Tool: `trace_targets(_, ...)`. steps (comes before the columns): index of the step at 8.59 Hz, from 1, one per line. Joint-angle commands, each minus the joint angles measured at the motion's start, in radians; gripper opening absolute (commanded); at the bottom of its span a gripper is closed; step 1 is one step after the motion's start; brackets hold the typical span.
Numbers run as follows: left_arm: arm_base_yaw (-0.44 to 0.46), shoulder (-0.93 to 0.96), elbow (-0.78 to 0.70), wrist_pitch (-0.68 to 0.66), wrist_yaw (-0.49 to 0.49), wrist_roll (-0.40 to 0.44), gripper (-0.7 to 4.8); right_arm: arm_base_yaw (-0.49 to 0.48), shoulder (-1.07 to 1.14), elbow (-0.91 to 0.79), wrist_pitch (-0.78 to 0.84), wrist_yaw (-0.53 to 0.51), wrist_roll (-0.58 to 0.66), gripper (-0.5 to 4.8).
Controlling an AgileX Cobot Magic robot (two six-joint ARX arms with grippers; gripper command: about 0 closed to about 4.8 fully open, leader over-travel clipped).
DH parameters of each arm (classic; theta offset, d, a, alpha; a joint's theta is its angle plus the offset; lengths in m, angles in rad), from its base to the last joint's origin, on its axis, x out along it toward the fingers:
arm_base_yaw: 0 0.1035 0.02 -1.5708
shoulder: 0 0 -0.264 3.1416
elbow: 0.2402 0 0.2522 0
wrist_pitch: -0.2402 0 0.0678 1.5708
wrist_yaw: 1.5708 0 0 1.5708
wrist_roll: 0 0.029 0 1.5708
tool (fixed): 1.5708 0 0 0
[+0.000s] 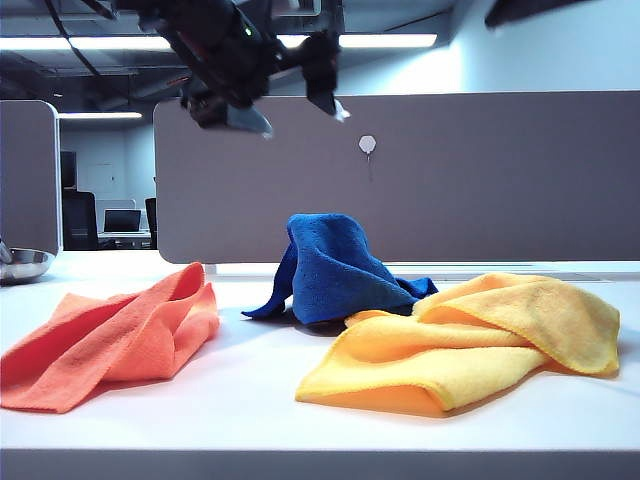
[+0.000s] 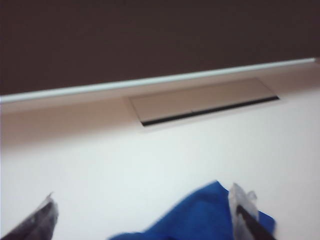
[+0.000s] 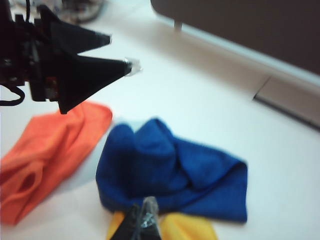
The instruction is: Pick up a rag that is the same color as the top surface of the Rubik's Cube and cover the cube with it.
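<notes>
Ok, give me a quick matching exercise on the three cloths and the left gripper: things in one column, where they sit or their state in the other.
Things:
1. blue rag
2. orange cloth
3. yellow cloth
4. left gripper

Places or states (exterior view):
A. flat on the table, on the left
B. raised above the table, jaws open, holding nothing
C. humped up in the middle
D. front right, partly in front of the blue one

Pairs: 1-C, 2-A, 3-D, 4-B
</notes>
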Motion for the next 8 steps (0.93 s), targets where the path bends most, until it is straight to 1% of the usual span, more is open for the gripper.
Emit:
trace_targets(1,0.067,-0.077,0.023,-0.012,-0.003,0.061,1.8,-0.002,-0.091,0.005,0.109,0.097,0.006,-0.01)
trace_targets(2,0.089,-0.1,0.023,-0.018,-0.003,0.072,0.82,-0.004,-0.119,0.005,0.127,0.137,0.005,-0.01)
trace_targets(3,0.122,-0.139,0.023,-0.04,-0.003,0.079,-0.05,-0.016,-0.169,0.005,0.143,0.185,0.005,-0.01)
trace_targets(4,0.136,-0.156,0.023,-0.054,-0.002,0.079,-0.06,-0.023,-0.187,0.005,0.146,0.201,0.005,-0.01)
trace_targets(5,0.189,-0.224,0.023,-0.145,0.016,0.091,-0.06,-0.086,-0.265,0.005,0.138,0.23,0.0,-0.01)
trace_targets(6,0.219,-0.274,0.022,-0.233,0.05,0.174,-0.06,-0.164,-0.32,0.004,0.077,0.223,-0.04,-0.01)
trace_targets(7,0.225,-0.304,0.022,-0.291,0.05,0.239,-0.06,-0.227,-0.362,-0.006,0.05,0.181,-0.061,-0.01)
trace_targets(8,0.233,-0.333,0.02,-0.367,0.05,0.281,-0.06,-0.29,-0.432,-0.061,0.068,0.13,-0.052,-0.01)
